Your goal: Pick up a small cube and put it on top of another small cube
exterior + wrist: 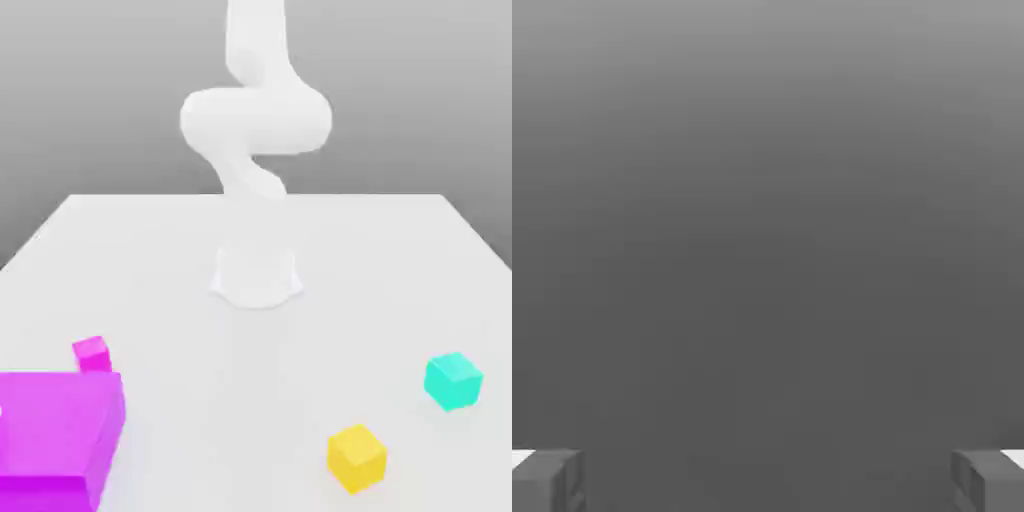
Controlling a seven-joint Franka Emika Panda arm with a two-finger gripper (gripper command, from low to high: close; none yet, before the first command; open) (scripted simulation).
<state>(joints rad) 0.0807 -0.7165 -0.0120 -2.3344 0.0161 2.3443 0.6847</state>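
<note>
Grey, gradient background stood behind a white table (150,260) that filled the lower half of the exterior view; we noted no marks on its surface. On inspection of that view we found the white arm (255,120) rising from its round base (257,277) near the table's middle, with the upper links curling back toward the top of the picture. We counted four blocks in all on the table. One teal cube (453,380) sat toward the exterior view's right, resting flat. One yellow cube (356,457) sat nearer the camera and to the exterior view's left of the teal one; the two were near each other but apart, with bare table between them. At the exterior view's left we recorded two magenta pieces: one big magenta block (58,436) at the lower corner, and one small magenta cube (92,353) just behind it, close enough that we could not tell whether they touched. The hand view gave us what the exterior view did not: the gripper (768,480), whose two grey fingertips (547,480) stood at opposite edges of the picture, spread wide with nothing between them. Beyond the fingertips that view offered a plain grey field, darker toward the fingers. Both small task cubes were well apart from the magenta pair.
</note>
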